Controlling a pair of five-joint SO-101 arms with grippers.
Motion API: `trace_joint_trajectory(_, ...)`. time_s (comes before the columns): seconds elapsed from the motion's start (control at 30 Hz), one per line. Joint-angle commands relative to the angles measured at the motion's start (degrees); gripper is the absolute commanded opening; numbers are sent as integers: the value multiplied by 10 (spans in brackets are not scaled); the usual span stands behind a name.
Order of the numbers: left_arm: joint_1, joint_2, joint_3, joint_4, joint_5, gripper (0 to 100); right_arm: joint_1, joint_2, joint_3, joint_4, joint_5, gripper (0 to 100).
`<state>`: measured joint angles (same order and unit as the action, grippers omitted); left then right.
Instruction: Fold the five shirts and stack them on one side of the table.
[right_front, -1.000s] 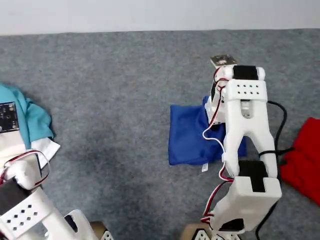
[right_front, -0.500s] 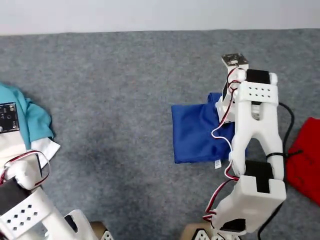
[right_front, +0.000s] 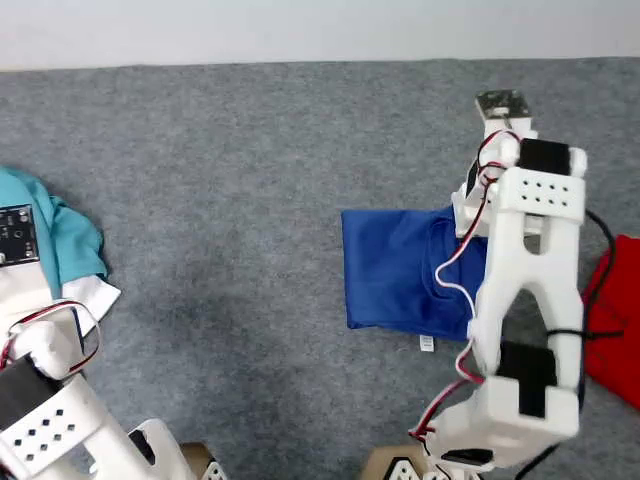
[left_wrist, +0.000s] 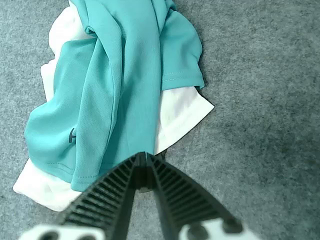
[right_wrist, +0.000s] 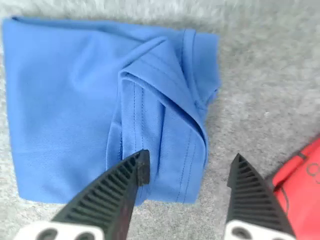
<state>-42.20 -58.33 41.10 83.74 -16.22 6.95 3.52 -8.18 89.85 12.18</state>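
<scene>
A broad stretch of bare grey surface (right_front: 220, 200) lies open between the teal shirt (right_front: 70, 235) at the left edge and the folded blue shirt (right_front: 395, 270). The right arm (right_front: 525, 260) hangs over the blue shirt's right side, covering the narrow gap toward the red shirt (right_front: 615, 340). The far strip is open too.

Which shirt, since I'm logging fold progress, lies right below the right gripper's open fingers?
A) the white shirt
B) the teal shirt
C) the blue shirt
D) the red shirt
C: the right wrist view shows the right gripper open over the folded blue shirt, with the red shirt off to one side.
</scene>
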Motion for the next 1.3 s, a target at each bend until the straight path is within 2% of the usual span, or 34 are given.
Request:
trace_joint_trajectory(0.0, 3, -4, -3, -11, -1, 7, -19, -77, -8, 46, -4, 257)
trace_joint_trajectory(0.07, 3, -4, -3, -11, -1, 7, -44, -92, -4, 86, -7, 229)
trace_joint_trajectory(0.17, 3, -4, -2, -12, 1, 7, -75, -88, -4, 118, -6, 137)
trace_joint_trajectory(0.3, 3, -4, -2, -12, 3, 7, -130, -32, -4, 108, -4, 10)
trace_joint_trajectory(0.43, 3, -5, 4, -13, 3, 7, -154, 80, -7, 50, -4, 9)
trace_joint_trajectory(0.67, 1, -8, 20, -33, 0, 6, -85, 220, -8, -88, 4, 9)
trace_joint_trajectory(0.87, 2, -7, -15, -33, 0, 5, 11, 235, -13, -160, 108, 9)
trace_joint_trajectory(1.1, 2, -4, -29, -32, 0, 5, 80, 241, -123, -140, 166, 9)
trace_joint_trajectory(1.27, 2, -4, -28, -31, 2, 5, 39, 215, -190, -5, 164, 9)
